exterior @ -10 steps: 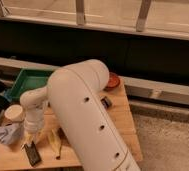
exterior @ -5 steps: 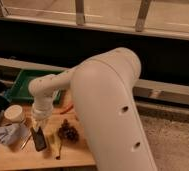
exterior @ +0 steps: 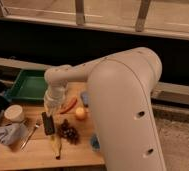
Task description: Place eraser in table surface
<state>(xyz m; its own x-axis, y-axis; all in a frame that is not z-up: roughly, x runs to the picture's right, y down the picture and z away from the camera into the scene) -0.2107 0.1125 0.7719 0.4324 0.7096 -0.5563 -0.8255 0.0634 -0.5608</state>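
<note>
The eraser [exterior: 48, 124], a small flat black block, hangs upright just above the table surface [exterior: 18, 158], a light-brown wooden top. My gripper [exterior: 49, 113] reaches down from the white wrist and is shut on the eraser's upper end. The wide white arm fills the right half of the camera view and hides the table's right side.
A green tray [exterior: 28, 85] stands at the back left. A white cup [exterior: 14, 113], a pale cloth [exterior: 7, 134] and a fork [exterior: 30, 136] lie at the left. A banana [exterior: 56, 146], a dark cluster [exterior: 69, 133], a red chili [exterior: 69, 105], an orange ball [exterior: 81, 114] and a blue sponge [exterior: 84, 98] lie around the gripper.
The eraser has risen from the table's front left and moved right and toward the back with the gripper shut on it. The arm has swung across the view.
</note>
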